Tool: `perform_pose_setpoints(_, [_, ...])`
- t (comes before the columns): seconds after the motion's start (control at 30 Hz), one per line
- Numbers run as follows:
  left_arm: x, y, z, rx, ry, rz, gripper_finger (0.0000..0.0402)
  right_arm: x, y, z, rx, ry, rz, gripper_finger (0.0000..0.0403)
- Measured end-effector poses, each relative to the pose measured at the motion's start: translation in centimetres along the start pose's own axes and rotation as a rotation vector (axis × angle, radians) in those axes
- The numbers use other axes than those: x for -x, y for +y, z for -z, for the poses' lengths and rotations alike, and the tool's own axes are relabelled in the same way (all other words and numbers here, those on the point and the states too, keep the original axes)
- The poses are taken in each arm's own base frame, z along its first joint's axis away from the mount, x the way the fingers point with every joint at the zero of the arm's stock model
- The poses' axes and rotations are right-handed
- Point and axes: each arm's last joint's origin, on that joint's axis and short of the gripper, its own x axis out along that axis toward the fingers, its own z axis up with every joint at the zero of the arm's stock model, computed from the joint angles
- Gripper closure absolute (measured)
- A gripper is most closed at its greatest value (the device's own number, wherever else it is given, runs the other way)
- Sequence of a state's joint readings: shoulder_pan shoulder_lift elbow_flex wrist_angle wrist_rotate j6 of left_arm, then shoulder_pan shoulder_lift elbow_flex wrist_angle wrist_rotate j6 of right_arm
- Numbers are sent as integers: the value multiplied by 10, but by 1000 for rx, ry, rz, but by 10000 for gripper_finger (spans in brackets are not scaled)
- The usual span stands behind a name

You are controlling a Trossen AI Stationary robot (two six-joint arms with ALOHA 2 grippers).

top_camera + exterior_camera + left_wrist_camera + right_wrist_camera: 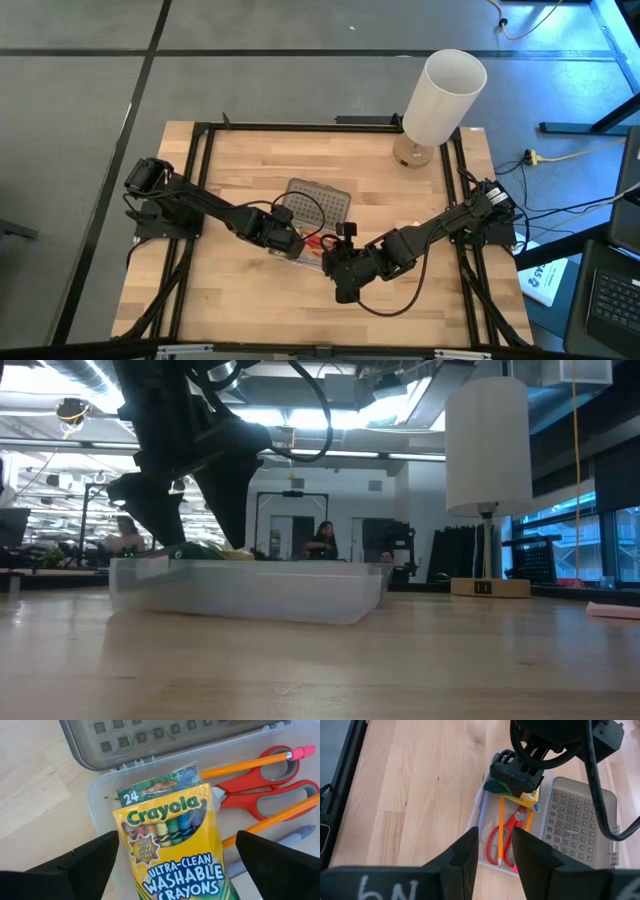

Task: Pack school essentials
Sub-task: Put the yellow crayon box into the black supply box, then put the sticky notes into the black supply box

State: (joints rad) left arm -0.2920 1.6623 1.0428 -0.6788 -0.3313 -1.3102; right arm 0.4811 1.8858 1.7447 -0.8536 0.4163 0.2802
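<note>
Left pincer (175,865) stands with fingers wide apart astride the crayon box (170,840), which lies in the clear box (97,795) beside the scissors (265,795) and pencils. Lift straight up; avoid snagging the crayon box. Right pincer (495,852), fingers narrowly apart and empty, waits nearby.

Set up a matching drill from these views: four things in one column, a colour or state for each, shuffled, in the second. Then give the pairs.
Things
1. crayon box
2. scissors
3. lid
4. left gripper

Colour or state
A. grey, dotted, folded open beside the clear box
B. fingers spread wide on either side of the crayons
C. red handles, lying flat in the box
D. yellow and green, lying face up in the box

Pairs: 1-D, 2-C, 3-A, 4-B
</note>
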Motion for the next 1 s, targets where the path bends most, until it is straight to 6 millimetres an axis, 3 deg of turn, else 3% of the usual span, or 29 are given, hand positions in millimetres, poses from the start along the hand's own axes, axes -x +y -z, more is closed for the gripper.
perform_pose_setpoints(0.23, [10,1,-3,-47,-6,36,6,0,0,0,0,0,0,282])
perform_pose_setpoints(0.5, [49,4,-2,-188,-45,162,7,0,0,-1,-5,-10,-3,282])
perform_pose_setpoints(0.77, [88,5,26,-378,-140,267,7,0,1,-3,19,-31,-7,282])
perform_pose_setpoints(1.0, [105,7,46,-449,-237,297,8,0,1,-5,19,-52,-13,282])
